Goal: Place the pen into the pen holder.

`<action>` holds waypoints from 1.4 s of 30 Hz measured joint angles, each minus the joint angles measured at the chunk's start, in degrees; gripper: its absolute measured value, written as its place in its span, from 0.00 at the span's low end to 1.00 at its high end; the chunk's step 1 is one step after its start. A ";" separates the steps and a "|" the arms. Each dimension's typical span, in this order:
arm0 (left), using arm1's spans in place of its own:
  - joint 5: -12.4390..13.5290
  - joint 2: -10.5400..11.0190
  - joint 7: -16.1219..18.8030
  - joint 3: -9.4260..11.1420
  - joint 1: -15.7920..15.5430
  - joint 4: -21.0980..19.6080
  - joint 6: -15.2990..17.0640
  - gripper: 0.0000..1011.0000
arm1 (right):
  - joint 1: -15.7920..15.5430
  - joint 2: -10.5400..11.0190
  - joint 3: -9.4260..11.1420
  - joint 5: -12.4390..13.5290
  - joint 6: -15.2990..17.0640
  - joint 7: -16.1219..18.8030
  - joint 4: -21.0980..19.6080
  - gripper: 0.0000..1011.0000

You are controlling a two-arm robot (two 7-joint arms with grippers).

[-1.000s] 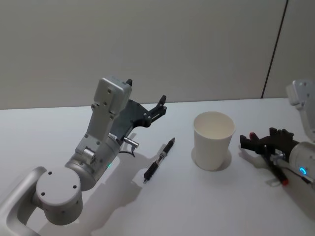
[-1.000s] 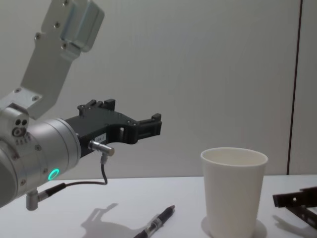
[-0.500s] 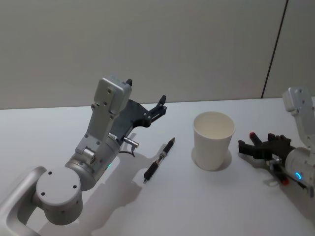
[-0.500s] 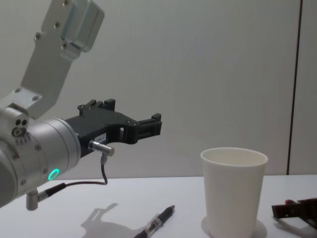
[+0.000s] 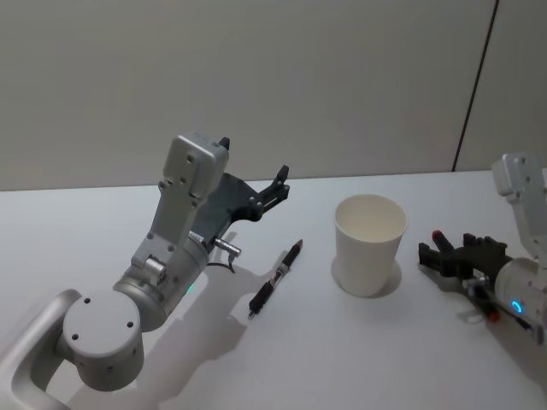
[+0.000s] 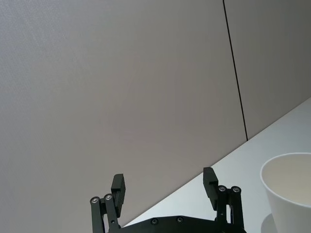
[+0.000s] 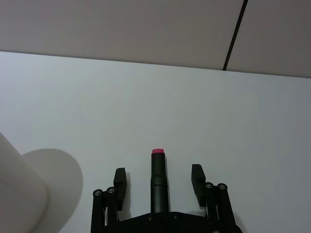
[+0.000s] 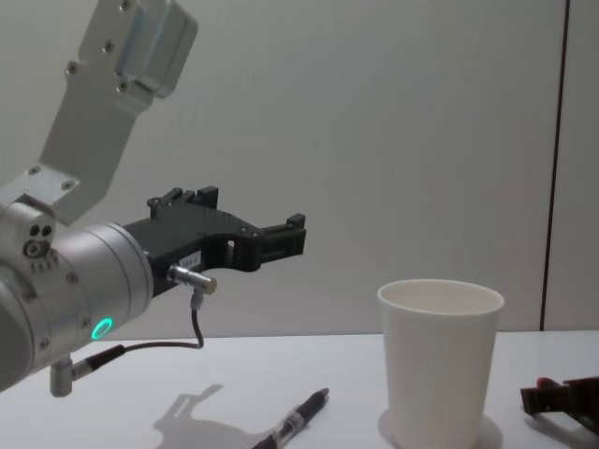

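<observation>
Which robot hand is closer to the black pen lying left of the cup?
Left. The left gripper hangs raised just behind the pen, jaws open. The right gripper sits low beside the cup, on its right side.

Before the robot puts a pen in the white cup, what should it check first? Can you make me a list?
1. Pen holder stands upright on the table with its mouth open: ok.
2. Black pen lies flat on the robot's left of the holder, apart from it: ok.
3. Left gripper is open, empty and raised above the table: ok.
4. Right gripper is low on the holder's right, open, with the red-tipped pen between its fingers: ok.
5. Fingers closed on that pen: not ok, there is a gap on each side.
6. Red-tipped pen resting on the table: cannot tell.
</observation>
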 joint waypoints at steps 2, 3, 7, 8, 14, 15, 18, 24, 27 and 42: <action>0.00 0.00 0.00 0.00 0.00 0.00 0.00 0.99 | -0.01 -0.04 0.03 0.06 -0.01 -0.07 0.05 0.81; 0.00 0.00 0.00 0.00 0.00 0.00 0.00 0.99 | -0.01 -0.05 0.04 0.07 -0.01 -0.08 0.07 0.81; 0.00 0.00 0.00 0.00 0.00 0.00 0.00 0.99 | -0.02 -0.10 0.08 0.12 -0.02 -0.16 0.12 0.78; 0.00 0.00 0.00 0.00 0.00 0.00 0.00 0.99 | -0.02 -0.11 0.08 0.14 -0.02 -0.19 0.15 0.78; 0.00 0.00 0.00 0.00 0.00 0.00 0.00 0.99 | -0.04 -0.13 0.05 0.20 -0.04 -0.26 0.19 0.74; 0.00 0.00 0.00 0.00 0.00 0.00 0.00 0.99 | -0.04 -0.13 0.05 0.20 -0.04 -0.26 0.19 0.73; 0.00 0.00 0.00 0.00 0.00 0.00 0.00 0.99 | -0.05 -0.14 0.03 0.22 -0.04 -0.29 0.19 0.71; 0.00 0.00 0.00 0.00 0.00 0.00 0.00 0.99 | -0.06 -0.17 0.00 0.26 -0.04 -0.33 0.23 0.67; 0.00 0.00 0.00 0.00 0.00 0.00 0.00 0.99 | -0.06 -0.18 -0.01 0.26 -0.04 -0.35 0.23 0.65; 0.00 0.00 0.00 0.00 0.00 0.00 0.00 0.99 | -0.07 -0.21 -0.06 0.28 -0.04 -0.35 0.28 0.56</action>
